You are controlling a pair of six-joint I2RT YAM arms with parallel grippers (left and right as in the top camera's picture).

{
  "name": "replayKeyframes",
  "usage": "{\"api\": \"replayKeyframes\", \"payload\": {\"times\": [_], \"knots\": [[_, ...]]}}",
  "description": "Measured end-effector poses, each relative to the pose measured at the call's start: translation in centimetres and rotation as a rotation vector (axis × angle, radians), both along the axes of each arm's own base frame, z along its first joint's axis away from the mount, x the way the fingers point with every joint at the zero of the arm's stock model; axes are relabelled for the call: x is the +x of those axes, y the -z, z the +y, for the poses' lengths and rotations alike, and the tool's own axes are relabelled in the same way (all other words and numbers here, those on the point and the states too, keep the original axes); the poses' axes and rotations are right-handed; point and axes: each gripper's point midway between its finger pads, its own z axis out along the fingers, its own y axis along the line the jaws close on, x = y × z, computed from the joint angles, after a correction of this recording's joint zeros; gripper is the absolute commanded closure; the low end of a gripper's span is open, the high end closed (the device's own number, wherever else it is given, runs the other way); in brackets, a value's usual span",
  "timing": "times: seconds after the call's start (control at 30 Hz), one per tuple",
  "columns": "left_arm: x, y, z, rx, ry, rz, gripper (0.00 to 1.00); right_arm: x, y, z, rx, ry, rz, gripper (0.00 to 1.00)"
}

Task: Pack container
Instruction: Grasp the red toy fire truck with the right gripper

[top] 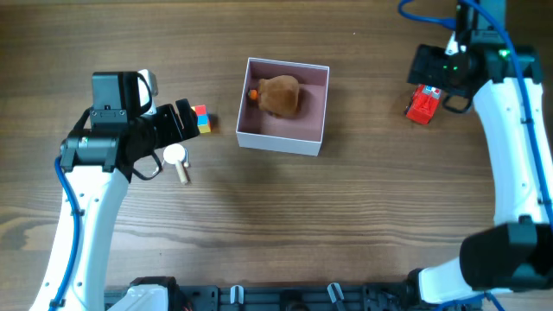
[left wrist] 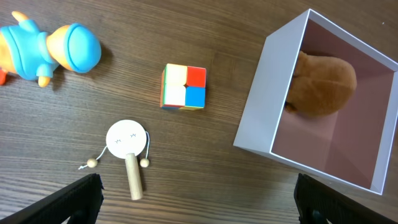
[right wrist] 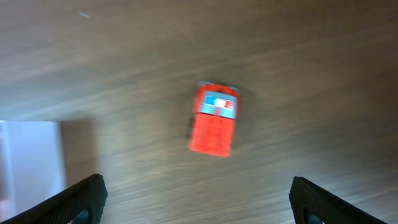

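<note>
The container [top: 278,141] stands on the worktop [top: 346,225], between the left tool [left wrist: 211,202] and the right tool [right wrist: 205,202]; we see both spread wide apart. A brown soft toy [top: 278,95] lies inside the container, a red car [right wrist: 214,119] under the right tool, a colored cube [left wrist: 184,87] and a small drum [left wrist: 128,142] near the left tool.

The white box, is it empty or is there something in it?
Not empty. A brown plush toy sits inside the container, on its pink floor; the colourful cube lies outside.
</note>
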Motion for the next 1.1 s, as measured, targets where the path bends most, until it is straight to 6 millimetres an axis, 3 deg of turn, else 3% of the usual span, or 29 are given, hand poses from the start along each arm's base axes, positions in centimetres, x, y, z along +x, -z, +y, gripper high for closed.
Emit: {"api": "replayKeyframes", "payload": {"times": [0.13, 0.4, 0.5, 0.67, 0.87, 1.0, 1.1], "knots": [[0.0, 0.0, 0.0, 0.000, 0.000, 0.001, 0.00, 0.2, 3.7, -2.1, 0.046, 0.013, 0.098, 0.24], [0.0, 0.0, 0.0, 0.000, 0.000, 0.000, 0.00, 0.6, 13.0, -1.4, 0.191, 0.201, 0.286, 0.37], [0.0, 0.0, 0.0, 0.000, 0.000, 0.001, 0.00, 0.4, 15.3, -1.4, 0.206, 0.251, 0.333, 0.38], [0.0, 0.0, 0.0, 0.000, 0.000, 0.001, 0.00, 0.6, 15.9, -1.4, 0.215, 0.280, 0.331, 0.46], [0.0, 0.0, 0.0, 0.000, 0.000, 0.001, 0.00, 0.6, 15.9, -1.4, 0.220, 0.289, 0.330, 0.67], [0.0, 0.0, 0.0, 0.000, 0.000, 0.001, 0.00, 0.2, 16.0, -1.3, 0.222, 0.295, 0.345, 0.68], [0.0, 0.0, 0.0, 0.000, 0.000, 0.001, 0.00, -0.4, 15.9, -1.4, 0.210, 0.297, 0.367, 0.75]]}}
